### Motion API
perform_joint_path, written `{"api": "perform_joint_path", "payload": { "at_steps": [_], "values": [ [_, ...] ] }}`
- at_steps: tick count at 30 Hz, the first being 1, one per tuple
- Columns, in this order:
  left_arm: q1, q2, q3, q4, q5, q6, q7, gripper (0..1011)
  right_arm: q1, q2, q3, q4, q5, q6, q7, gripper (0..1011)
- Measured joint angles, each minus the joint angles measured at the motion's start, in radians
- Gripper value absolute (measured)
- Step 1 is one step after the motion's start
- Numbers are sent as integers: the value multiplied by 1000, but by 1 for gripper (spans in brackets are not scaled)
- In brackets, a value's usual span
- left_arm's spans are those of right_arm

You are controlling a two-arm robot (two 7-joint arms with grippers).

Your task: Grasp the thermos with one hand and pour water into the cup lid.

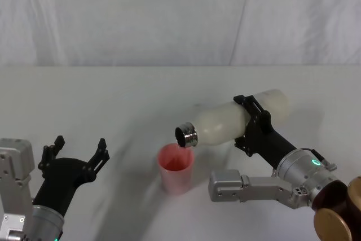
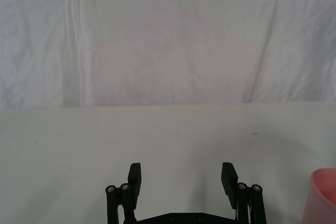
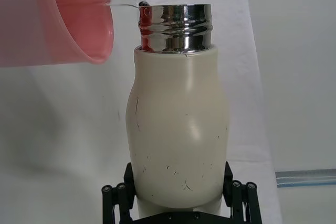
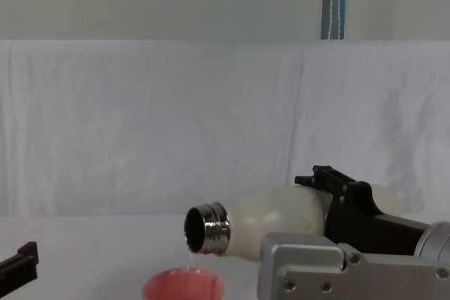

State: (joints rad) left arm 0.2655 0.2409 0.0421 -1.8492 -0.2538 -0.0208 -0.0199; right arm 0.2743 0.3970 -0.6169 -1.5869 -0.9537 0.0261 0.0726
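Thermos: the cream-white thermos [image 1: 237,121] is held nearly on its side above the table, right of centre in the head view, its base towards 2 o'clock and its shiny threaded steel neck [image 1: 186,136] towards 8 o'clock, tipped slightly downward. Small scuffs mark its body in the right wrist view [image 3: 178,140].

Water: a thin clear stream [image 4: 188,258] runs from the lower lip of the open mouth straight down into the cup, seen in the chest view; in the right wrist view it shows as a glassy ribbon [image 3: 123,4] between neck and cup rim.

Cup lid: the salmon-pink cup lid [image 1: 176,167] stands upright on the table, directly below the thermos mouth, at about 6 o'clock from it in the head view. Its rim [image 4: 183,284] shows low in the chest view, under the neck.

Right pincer: the right pincer [image 1: 255,126] is clamped around the thermos body, black fingers on either side of its wide middle, with the arm reaching in from 4 o'clock.

Left pincer: the left pincer [image 1: 79,152] hovers low at 8 o'clock in the head view, well apart from the cup, its fingers [image 2: 134,178] spread wide with nothing between them.

Table: the white table [image 1: 113,100] carries the cup.

Backdrop: a creased white cloth [image 4: 140,124] hangs behind the table.
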Motion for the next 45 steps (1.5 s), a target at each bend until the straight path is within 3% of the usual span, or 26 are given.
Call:
{"api": "perform_joint_path", "payload": {
  "at_steps": [45],
  "values": [
    [0,0,0,0,0,0,0,1001,6,1,-2,8,-7,0,-6,952]
  ]
}}
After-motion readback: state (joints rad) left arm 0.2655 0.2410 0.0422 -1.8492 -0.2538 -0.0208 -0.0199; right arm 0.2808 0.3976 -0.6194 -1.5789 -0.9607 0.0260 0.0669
